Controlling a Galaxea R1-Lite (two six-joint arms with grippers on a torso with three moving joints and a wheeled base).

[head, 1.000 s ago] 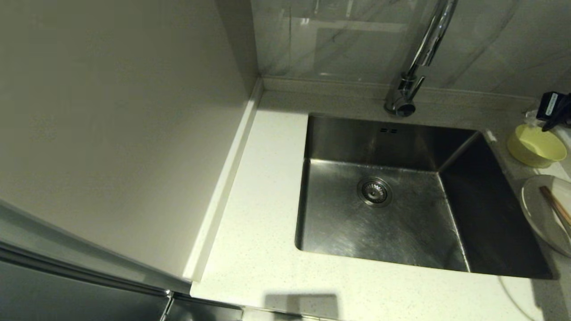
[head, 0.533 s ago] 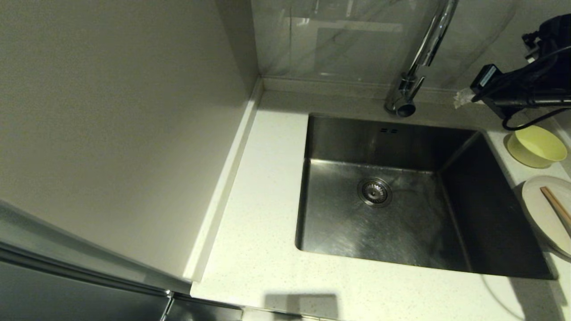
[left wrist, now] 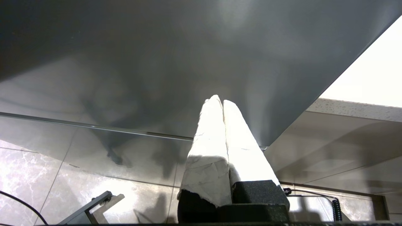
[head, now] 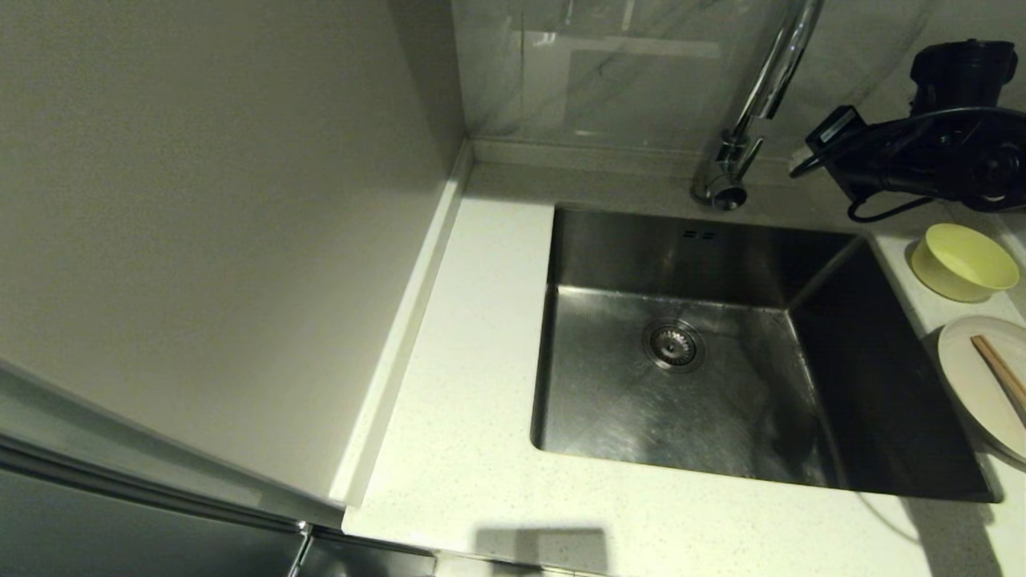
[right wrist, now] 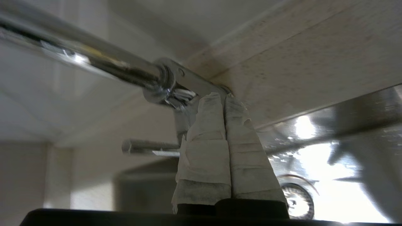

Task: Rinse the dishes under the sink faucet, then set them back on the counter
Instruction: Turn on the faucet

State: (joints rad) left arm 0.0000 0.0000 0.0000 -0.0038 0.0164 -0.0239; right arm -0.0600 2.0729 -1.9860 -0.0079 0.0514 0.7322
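My right gripper (head: 797, 167) hangs shut and empty above the back of the counter (head: 473, 385), a short way right of the chrome faucet (head: 757, 96). From the right wrist, its taped fingertips (right wrist: 223, 98) point at the faucet's base, with the side lever (right wrist: 147, 147) beside them; contact cannot be told. The yellow-green bowl (head: 964, 260) stands on the counter right of the sink (head: 609, 401). Nearer me, the off-white plate (head: 974, 393) carries the chopsticks (head: 1000, 370), cut off by the picture's edge. My left gripper (left wrist: 221, 101) is parked, shut, below counter level.
A tall pale panel (head: 216, 240) walls off the counter's left side. The tiled back wall (head: 625, 72) rises behind the faucet. The sink's drain (head: 673, 344) lies mid-basin, and the basin holds nothing else. A black cable (head: 882, 210) loops under my right arm.
My right arm has swung left, from beside the bowl to near the faucet's base, with its fingers staying shut. The bowl, plate and chopsticks have not moved.
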